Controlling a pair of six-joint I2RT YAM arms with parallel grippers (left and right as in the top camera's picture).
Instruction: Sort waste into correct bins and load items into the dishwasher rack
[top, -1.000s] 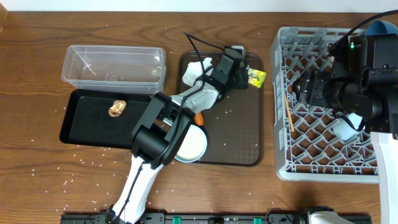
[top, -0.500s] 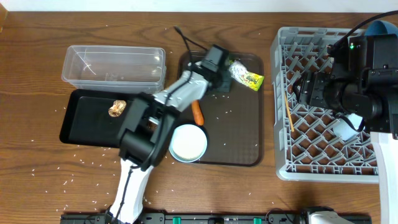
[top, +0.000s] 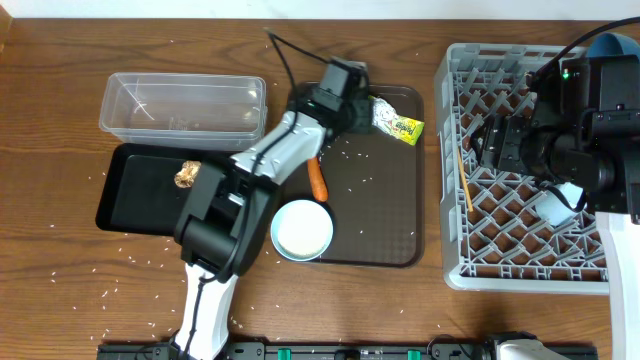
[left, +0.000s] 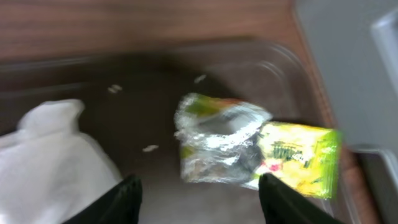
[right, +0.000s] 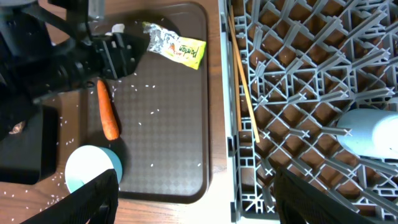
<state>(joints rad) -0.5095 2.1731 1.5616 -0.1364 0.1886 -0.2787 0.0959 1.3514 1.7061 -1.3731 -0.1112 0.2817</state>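
My left gripper (top: 358, 106) (left: 202, 205) is open and empty over the back of the brown tray (top: 385, 235). The yellow-green wrapper (top: 398, 122) (left: 255, 146) lies just ahead of its fingers, and the white tissue (left: 50, 162) lies to their left. In the overhead view my left arm hides the tissue. The carrot (top: 318, 181) (right: 107, 117) and the blue-inside cup (top: 302, 230) (right: 92, 174) sit on the tray. The brown lump (top: 187, 175) lies in the black tray (top: 135, 205). My right gripper (top: 492, 145) is open and empty over the grey rack (top: 452, 150) (right: 292, 56).
The clear tub (top: 183, 105) stands behind the black tray. Wooden chopsticks (top: 465, 180) (right: 244, 93) and a white vessel (top: 558, 202) (right: 373, 134) lie in the rack. Rice grains are scattered on the tray and the table. A blue rim (top: 610, 42) shows at the far right.
My left arm has swung to the left and its gripper has drawn back from the wrapper. The blue-inside cup has come out from under the arm. The right arm has not moved.
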